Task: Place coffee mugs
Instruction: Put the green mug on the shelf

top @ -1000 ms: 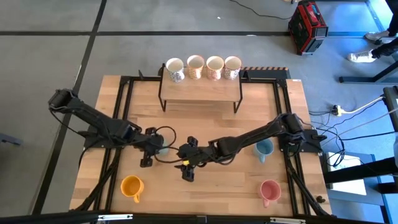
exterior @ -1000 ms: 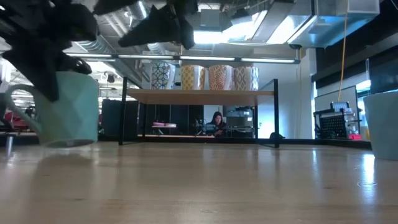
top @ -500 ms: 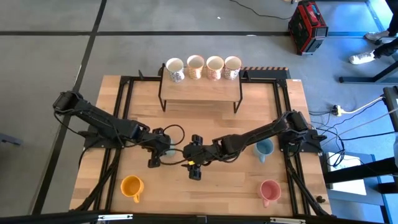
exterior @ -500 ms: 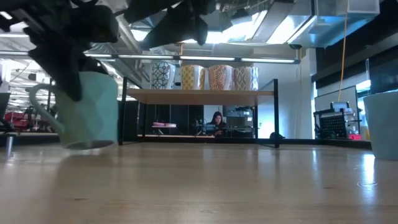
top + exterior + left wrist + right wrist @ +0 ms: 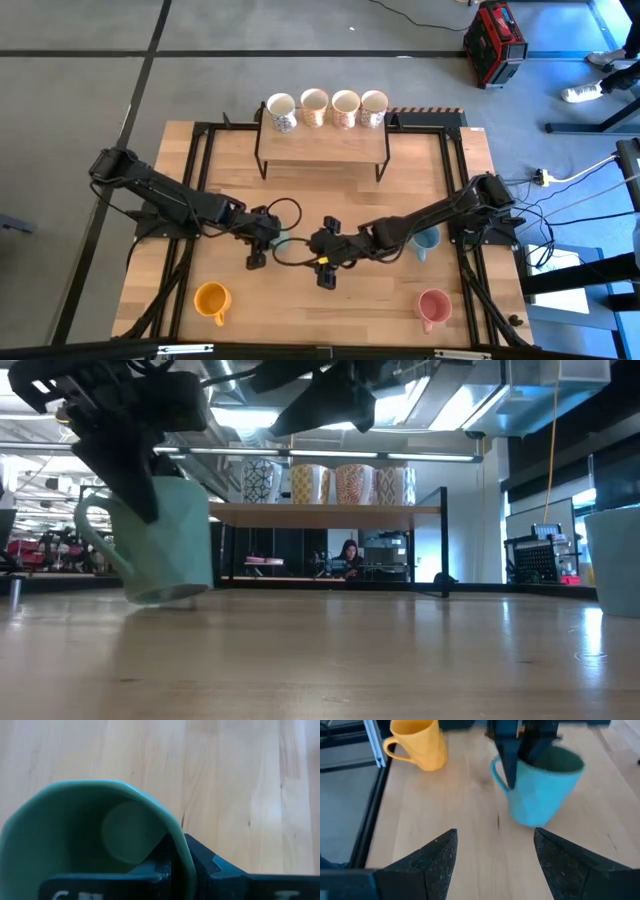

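One green mug (image 5: 160, 540) hangs tilted just off the bench (image 5: 330, 200), pinched at its rim by the left hand (image 5: 262, 243); one finger (image 5: 155, 865) sits inside the mug and the other outside, pressed against the wall. Its handle points away from the right hand. From the low view its base seems barely clear of the wood, though I cannot tell whether one edge touches.

Just beside it, toward the bench's middle, the right hand (image 5: 325, 262) hovers with its fingers (image 5: 427, 857) spread wide, empty, facing the green mug.

Nearer the front edge, below the left hand, stands an orange mug (image 5: 211, 298). Behind the right hand, along its own arm, stands a light blue mug (image 5: 425, 240), and a pink mug (image 5: 433, 306) stands near the front corner on that side.

Well beyond both hands, four pale mugs (image 5: 329, 108) stand in a row, close together, on a small shelf (image 5: 322, 146) at the bench's far edge. A person (image 5: 349, 555) sits in the room behind it.
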Motion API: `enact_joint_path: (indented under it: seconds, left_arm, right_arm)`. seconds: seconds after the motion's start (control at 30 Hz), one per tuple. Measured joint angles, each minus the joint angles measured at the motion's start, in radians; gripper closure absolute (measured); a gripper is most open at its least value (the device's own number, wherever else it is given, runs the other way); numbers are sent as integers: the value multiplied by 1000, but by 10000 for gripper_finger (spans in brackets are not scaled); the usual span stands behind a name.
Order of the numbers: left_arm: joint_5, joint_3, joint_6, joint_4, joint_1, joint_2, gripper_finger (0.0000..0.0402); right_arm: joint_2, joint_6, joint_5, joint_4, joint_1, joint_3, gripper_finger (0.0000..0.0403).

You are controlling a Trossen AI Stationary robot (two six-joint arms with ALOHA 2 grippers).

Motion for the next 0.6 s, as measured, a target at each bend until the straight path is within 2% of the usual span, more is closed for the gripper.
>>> enact_joint_path:
  seconds: [0.43,0.6]
  left_arm:
    - [10,2,-7,1,-1,13,353]
    - [11,2,5,1,-1,13,327]
  right_arm:
    - [0,2,-12,8,0,0,150]
    - [1,2,-12,8,0,0,150]
